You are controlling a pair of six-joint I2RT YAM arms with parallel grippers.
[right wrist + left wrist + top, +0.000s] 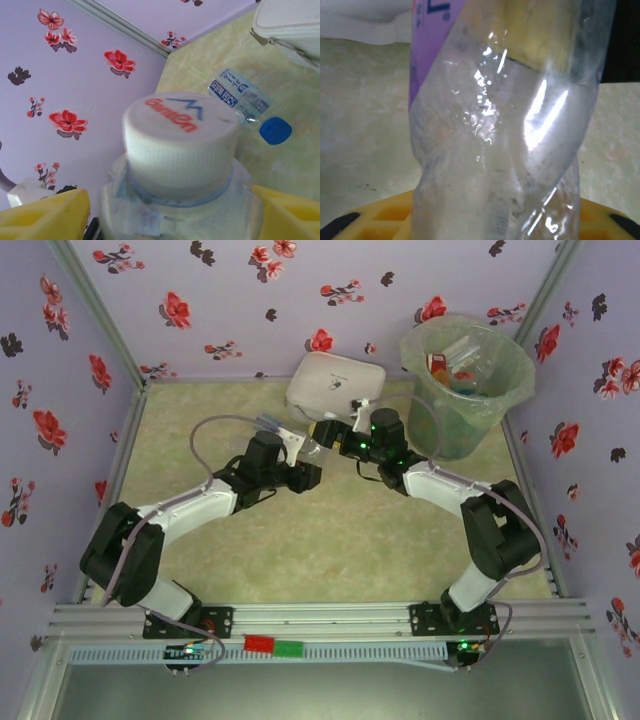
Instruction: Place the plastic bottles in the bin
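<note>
fingers (382, 222) of left gripper (302, 447) tight on clear bottle (495, 150), right gripper (170, 215) mostly open astride its neck, grip unclear

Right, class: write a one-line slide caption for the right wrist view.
White-capped bottle between the yellow jaws; a blue-capped bottle lies on the table beyond.

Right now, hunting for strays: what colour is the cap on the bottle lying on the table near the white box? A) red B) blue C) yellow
B: the lying bottle near the white box ends in a blue cap.
</note>
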